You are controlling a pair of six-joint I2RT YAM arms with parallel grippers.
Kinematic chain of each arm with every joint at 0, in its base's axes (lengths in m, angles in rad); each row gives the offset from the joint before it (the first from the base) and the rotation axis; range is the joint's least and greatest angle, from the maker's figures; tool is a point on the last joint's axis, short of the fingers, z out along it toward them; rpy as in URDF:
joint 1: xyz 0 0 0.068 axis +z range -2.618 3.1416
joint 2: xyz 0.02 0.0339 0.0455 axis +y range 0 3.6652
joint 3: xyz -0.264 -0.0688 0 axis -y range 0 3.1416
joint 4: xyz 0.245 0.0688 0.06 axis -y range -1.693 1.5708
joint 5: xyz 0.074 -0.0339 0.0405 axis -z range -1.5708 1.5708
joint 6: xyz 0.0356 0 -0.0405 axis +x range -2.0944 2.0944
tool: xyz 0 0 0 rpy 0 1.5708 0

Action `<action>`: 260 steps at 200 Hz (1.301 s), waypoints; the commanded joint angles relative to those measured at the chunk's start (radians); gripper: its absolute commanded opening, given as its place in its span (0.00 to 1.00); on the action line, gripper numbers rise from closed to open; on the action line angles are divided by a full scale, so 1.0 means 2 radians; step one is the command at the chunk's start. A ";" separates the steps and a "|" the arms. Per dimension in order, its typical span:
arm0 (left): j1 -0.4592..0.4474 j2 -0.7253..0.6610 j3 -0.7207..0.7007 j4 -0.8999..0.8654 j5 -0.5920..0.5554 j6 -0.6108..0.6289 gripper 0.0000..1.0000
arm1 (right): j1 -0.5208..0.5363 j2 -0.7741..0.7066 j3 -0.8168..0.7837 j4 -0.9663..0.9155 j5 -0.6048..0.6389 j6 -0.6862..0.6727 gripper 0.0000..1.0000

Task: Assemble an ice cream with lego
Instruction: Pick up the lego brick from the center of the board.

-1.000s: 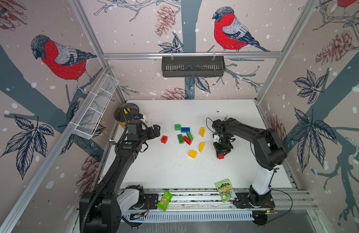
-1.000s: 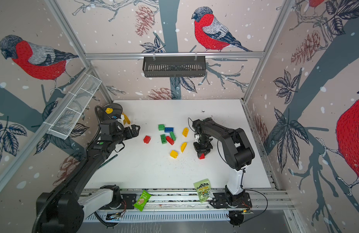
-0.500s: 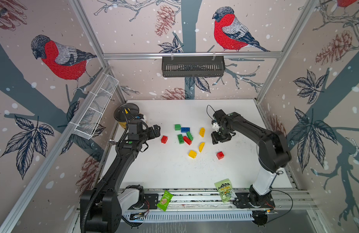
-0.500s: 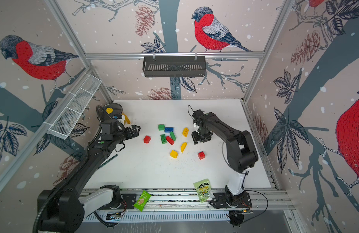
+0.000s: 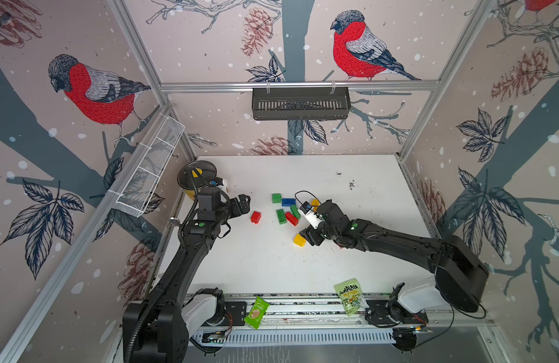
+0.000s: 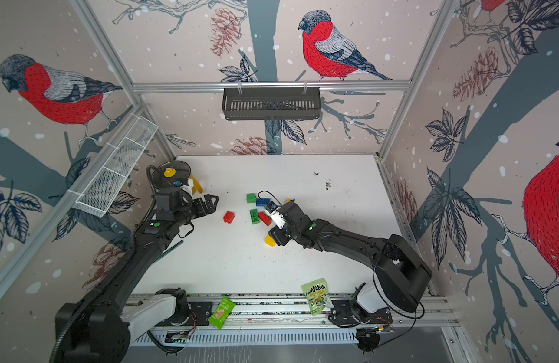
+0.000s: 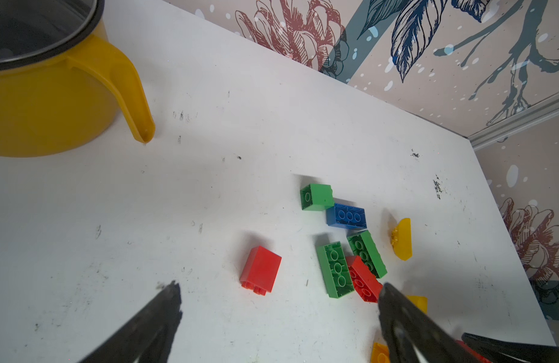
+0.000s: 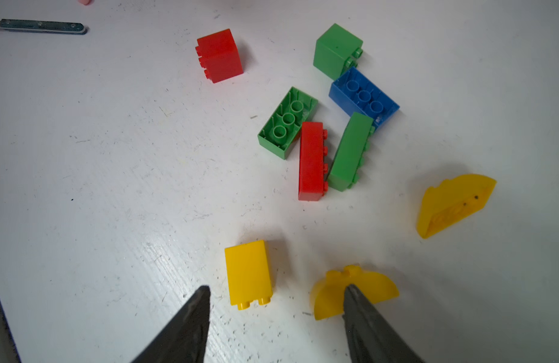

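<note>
Yellow plastic jug point(image 7: 51, 103) sitting lidded (contents unclear) | left gripper point(image 5: 244, 201) hovering near jug, gaping, empty | right gripper point(image 8: 276, 289) stretching well apart from jug, spread, empty

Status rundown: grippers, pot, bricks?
Left gripper: open, empty.
Right gripper: open, empty.
Pot: lid on.
Yellow brick: on its side.
Blue brick: upside down.
Long red brick: on its side.
Short red brick: on its side.
Short green brick: on its side.
Long green brick nearest short red: upside down.
Other long green brick: on its side.
</note>
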 commanded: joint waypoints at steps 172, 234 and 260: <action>0.000 -0.015 0.003 -0.009 0.004 0.000 0.97 | 0.033 0.108 -0.006 0.048 -0.006 -0.027 0.60; 0.000 -0.023 0.016 -0.022 0.002 0.004 0.97 | 0.038 0.110 -0.009 0.063 0.023 -0.018 0.49; 0.000 -0.030 0.013 -0.018 -0.001 0.003 0.97 | 0.039 0.113 -0.007 0.066 0.030 -0.018 0.46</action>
